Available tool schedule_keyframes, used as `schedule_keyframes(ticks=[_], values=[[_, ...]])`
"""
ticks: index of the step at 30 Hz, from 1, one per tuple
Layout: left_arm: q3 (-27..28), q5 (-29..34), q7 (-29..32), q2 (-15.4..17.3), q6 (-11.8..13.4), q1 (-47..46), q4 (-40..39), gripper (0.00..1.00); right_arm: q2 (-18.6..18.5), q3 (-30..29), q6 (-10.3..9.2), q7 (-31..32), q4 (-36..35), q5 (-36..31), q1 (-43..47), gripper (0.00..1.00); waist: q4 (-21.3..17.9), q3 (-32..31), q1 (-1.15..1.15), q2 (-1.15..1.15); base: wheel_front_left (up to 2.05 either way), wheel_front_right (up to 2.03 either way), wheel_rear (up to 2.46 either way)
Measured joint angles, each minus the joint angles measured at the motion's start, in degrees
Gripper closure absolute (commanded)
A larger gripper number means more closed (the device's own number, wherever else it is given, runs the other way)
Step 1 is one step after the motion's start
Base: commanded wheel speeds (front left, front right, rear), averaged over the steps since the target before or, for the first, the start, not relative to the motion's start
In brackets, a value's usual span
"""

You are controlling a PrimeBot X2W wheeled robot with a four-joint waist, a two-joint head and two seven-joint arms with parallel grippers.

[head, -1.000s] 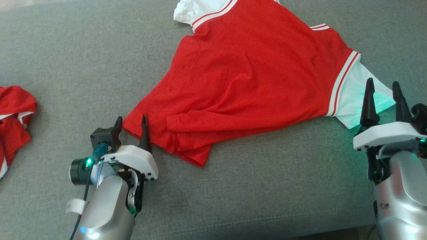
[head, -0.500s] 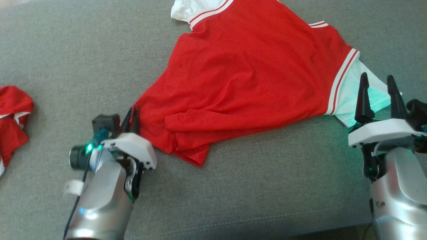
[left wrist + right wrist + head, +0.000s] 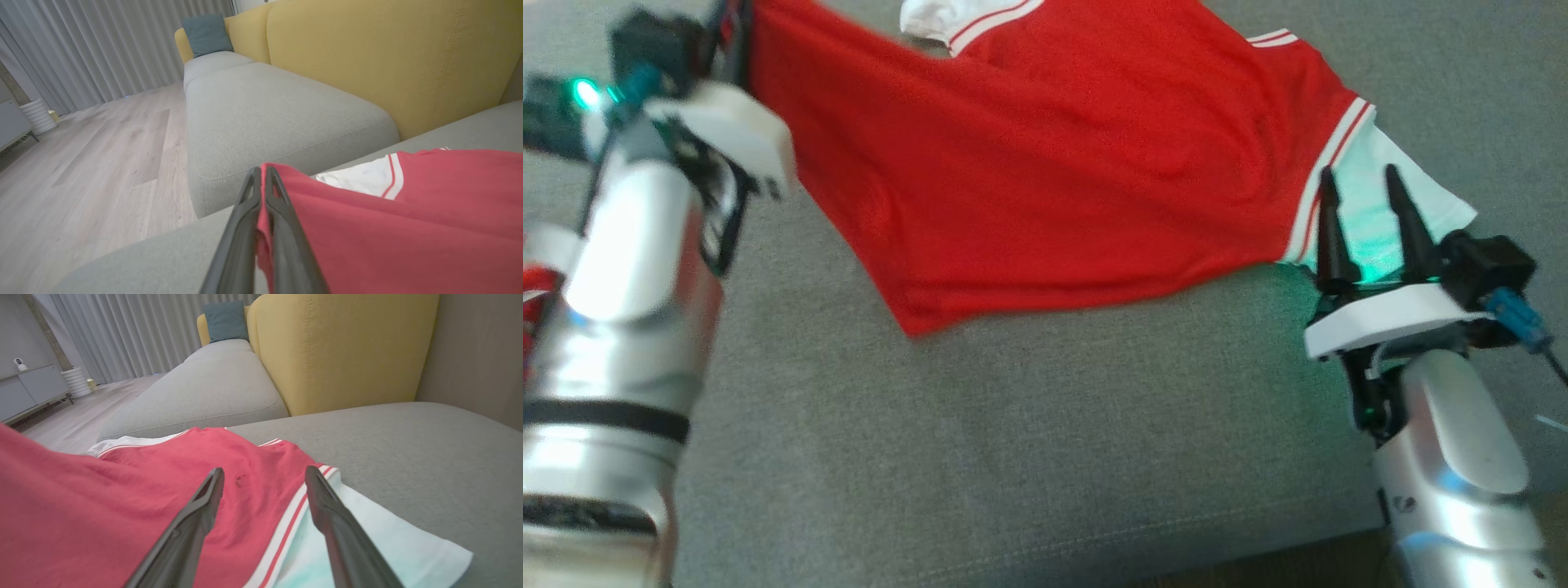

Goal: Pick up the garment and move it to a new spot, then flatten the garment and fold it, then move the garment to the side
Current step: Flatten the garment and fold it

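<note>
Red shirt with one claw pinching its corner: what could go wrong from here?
The left gripper is shut on only a small corner pinch of the garment, so the cloth might slip out if pulled hard. The right gripper stands open at the white sleeve, holding nothing; dragged from one corner, the garment may bunch or twist on the grey cushion.

Left tool (image 3: 731, 23) pinching red garment (image 3: 1054, 163) corner, right tool (image 3: 1361, 186) spread
</note>
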Motion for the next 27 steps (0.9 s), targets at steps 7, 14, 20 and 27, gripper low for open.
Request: schedule_keyframes(ticks=[7,14,20,27], values=[[-0.2,1.5,0.7,2.4,0.0,-6.6,2.3,1.00,0.2,6.3,0.00,0.0,-0.1,4.0,0.0,0.00,-1.4,1.7,0.00,0.00,0.00,0.00,0.00],[0.3,1.8,-0.1,4.4,0.9,-11.9,6.9,0.00,0.2,9.9,0.00,0.0,-0.5,6.2,-0.3,0.00,-3.4,4.0,0.00,0.00,0.00,0.00,0.00],[2.7,-1.9,-1.4,1.0,3.0,-9.2,7.9,0.00,0.2,9.7,0.00,0.0,-0.5,6.6,-0.3,0.00,-3.0,4.0,0.00,0.00,0.00,0.00,0.00],[4.7,-4.9,-1.4,-4.2,4.0,3.5,0.4,0.00,0.2,8.3,0.00,0.0,-0.1,5.9,-0.1,0.00,-0.9,1.4,0.00,0.00,0.00,0.00,0.00]])
